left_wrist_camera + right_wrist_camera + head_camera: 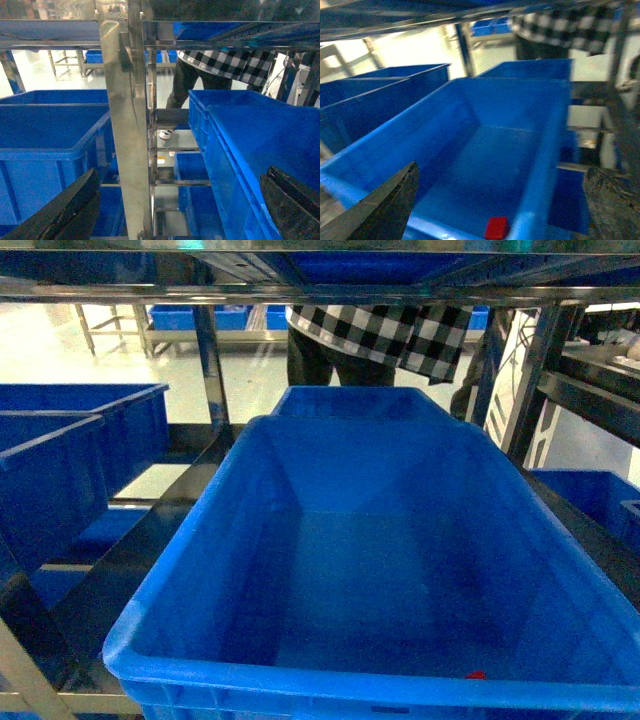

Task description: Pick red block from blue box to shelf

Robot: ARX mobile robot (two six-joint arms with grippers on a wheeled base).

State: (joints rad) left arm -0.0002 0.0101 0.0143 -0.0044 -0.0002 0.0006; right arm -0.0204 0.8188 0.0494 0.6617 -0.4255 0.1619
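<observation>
The red block lies on the floor of a large blue crate, close to its near wall and right corner. In the head view only a sliver of the red block shows above the front rim of that crate. The crate stands on a tier of the shelf. My right gripper hangs open and empty above the crate's near right corner, the block low between its fingers. My left gripper is open and empty in front of a post of the shelf. The blue box is in view.
More dark blue crates sit on the tier to the left, with another crate behind the big one. A person in a black-and-white checked shirt stands behind the rack. An upper tier runs low overhead.
</observation>
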